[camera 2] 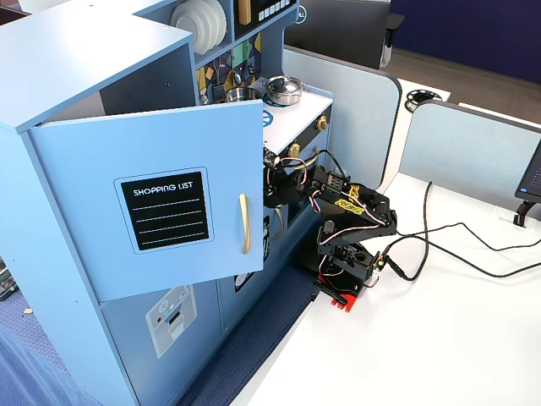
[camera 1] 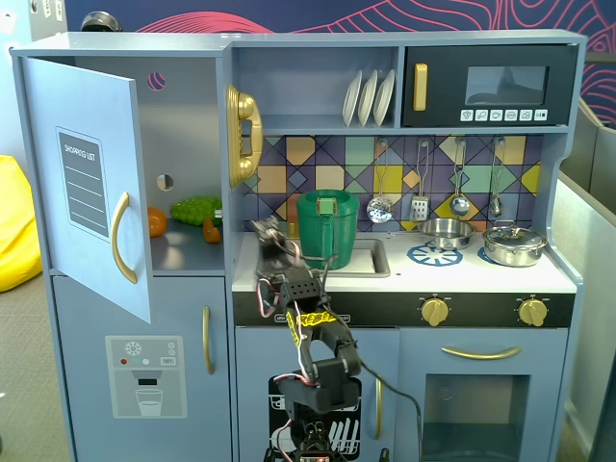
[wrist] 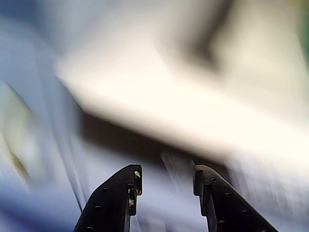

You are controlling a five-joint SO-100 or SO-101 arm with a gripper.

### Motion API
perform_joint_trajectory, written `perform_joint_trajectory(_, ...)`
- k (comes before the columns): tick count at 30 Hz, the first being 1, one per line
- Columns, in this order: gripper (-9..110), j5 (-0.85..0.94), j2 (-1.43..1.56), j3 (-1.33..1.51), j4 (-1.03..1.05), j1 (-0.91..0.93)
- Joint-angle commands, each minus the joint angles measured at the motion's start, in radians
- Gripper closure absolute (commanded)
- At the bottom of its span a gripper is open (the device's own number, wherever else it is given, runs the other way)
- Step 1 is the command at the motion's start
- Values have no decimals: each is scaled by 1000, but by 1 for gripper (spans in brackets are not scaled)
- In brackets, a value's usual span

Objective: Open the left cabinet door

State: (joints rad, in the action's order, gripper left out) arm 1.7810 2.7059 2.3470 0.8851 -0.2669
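Wrist view background wholly motion-blurred

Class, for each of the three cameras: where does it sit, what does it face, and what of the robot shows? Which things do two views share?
A fixed view: in front, facing the kitchen; the arm shows.
Wrist view: on the arm, blurred; only the open gripper shows.
Another fixed view: raised, at the fridge side, looking along the front; whole arm.
Both fixed views share the open left cabinet door.

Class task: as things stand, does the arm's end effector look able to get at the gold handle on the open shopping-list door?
Probably yes. The left cabinet door stands swung open, its gold handle facing out with nothing in front. The end effector sits open near the counter edge, apart from it.
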Motion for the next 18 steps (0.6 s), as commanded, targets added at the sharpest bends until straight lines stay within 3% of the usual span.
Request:
perform_joint_trajectory(1,97,-43,35,63,160,173)
perform_joint_trajectory(10,96,-147,311,532,311,281)
perform_joint_trajectory(18,96,-221,472,650,456,341)
